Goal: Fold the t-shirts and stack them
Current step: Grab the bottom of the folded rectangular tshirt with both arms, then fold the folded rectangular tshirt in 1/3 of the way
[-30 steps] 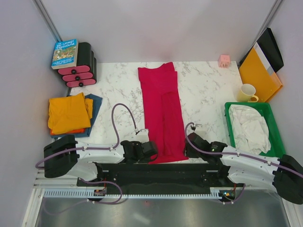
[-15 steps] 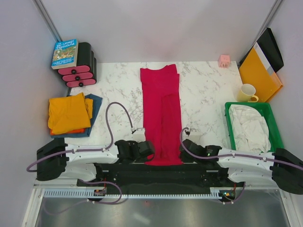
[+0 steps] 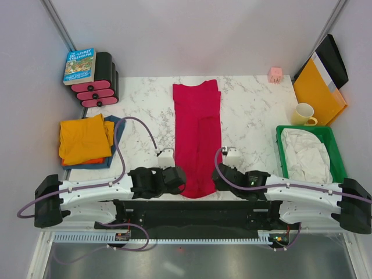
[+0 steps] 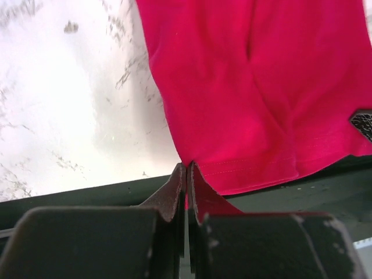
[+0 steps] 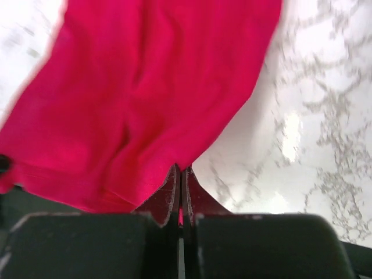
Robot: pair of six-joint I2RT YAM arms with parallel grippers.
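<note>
Four t-shirts are in view. At the left edge of the white marble-patterned table, three lie folded in one pile: a soft orange t-shirt on top of a red-orange one and a dark blue t-shirt, of which only a strip shows along the right side. Behind the pile stand three black drawers with pink fronts, stacked, with one blue-covered paperback book lying on them.

The left gripper has its two dark fingers pressed together on the left corner of the near hem of the crimson red t-shirt. This fourth shirt lies down the middle of the table as one long, narrow strip, smooth with a lengthwise fold line, its stitched near hem drooping past the table's near edge over the dark frame. The right gripper is likewise pinched tight on the hem's right corner.

On the far right edge sits one small pink block. To the right of it are one stiff orange-yellow folder leaning on the wall, one pale yellow mug, and one green plastic tray holding crumpled white cloth.
</note>
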